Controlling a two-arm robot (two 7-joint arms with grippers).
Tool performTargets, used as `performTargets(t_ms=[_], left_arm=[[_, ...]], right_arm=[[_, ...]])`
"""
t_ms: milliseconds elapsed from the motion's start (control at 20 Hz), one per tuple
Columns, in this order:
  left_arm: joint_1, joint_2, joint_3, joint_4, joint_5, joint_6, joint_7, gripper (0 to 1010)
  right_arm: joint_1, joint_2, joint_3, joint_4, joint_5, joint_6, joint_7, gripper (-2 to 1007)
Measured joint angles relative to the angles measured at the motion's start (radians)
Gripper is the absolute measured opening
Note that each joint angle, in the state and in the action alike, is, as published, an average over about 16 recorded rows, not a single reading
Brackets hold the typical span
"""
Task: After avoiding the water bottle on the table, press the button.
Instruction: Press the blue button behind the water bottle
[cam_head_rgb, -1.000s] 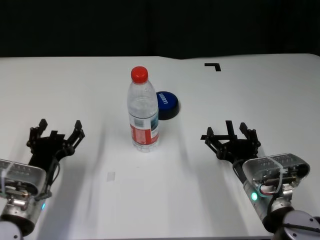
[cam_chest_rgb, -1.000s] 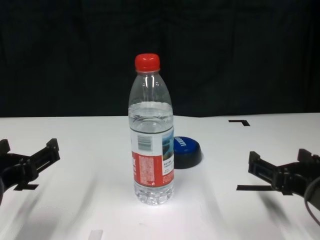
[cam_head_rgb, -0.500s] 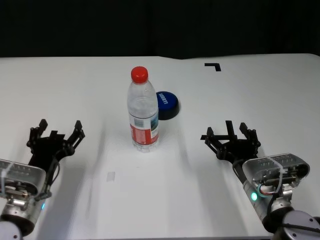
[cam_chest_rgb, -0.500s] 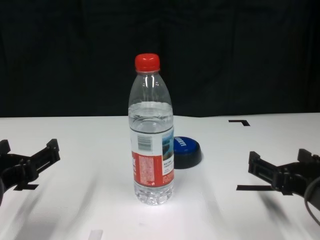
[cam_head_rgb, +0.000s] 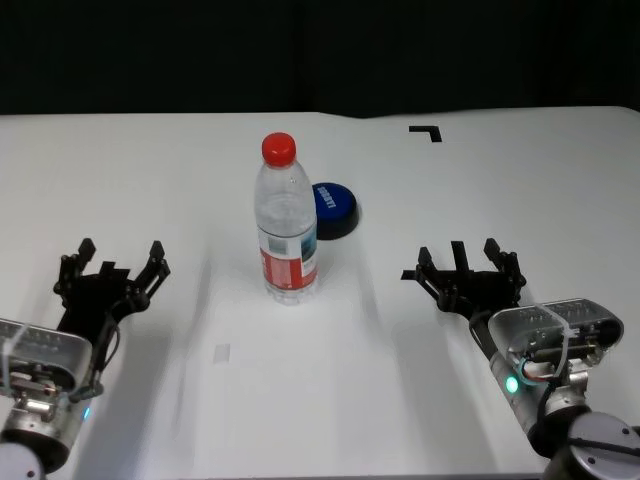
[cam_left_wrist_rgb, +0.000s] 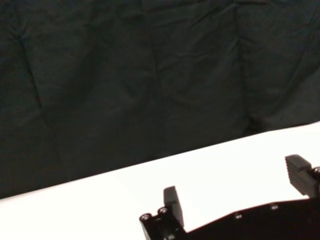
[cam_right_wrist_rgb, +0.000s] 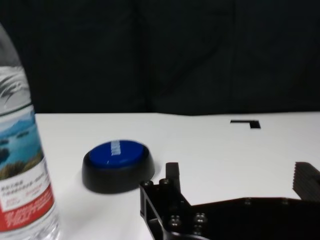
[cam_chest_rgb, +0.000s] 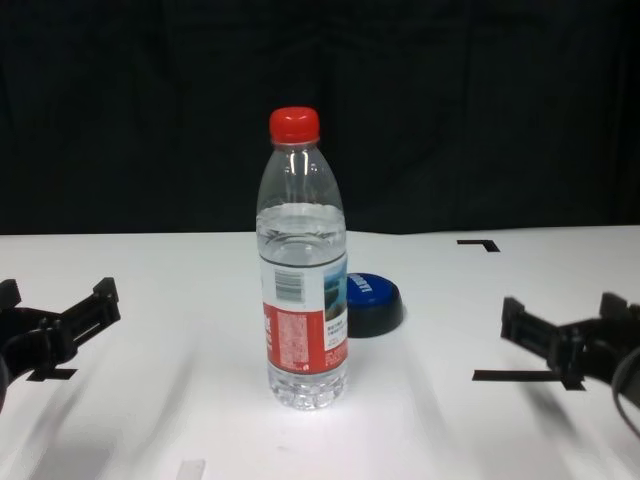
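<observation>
On table (cam_head_rgb: 120, 170): upright water bottle (cam_head_rgb: 286, 225), mostly full, capped.

A black curtain (cam_head_rgb: 320, 50) hangs as a dark backdrop behind everything.

a wide white table (cam_head_rgb: 520, 180) carries an upright water bottle (cam_head_rgb: 285, 225) near its middle, a low blue button (cam_head_rgb: 335, 208) just behind it, and black tape marks (cam_head_rgb: 427, 131), one a corner shape toward the far edge.
</observation>
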Motion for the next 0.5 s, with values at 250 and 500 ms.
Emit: performTargets(t_ms=[250,500], left_arm=[[0.000,0.000,0.000,0.000,0.000,0.000,0.000,1003],[0.000,0.000,0.000,0.000,0.000,0.000,0.000,1003]], right_arm=[[0.016,-0.007,0.017,0.005,-0.010,0.010,0.016,1003],[0.042,-0.012,0.035,0.017,-0.018,0.019,0.038,1003]])
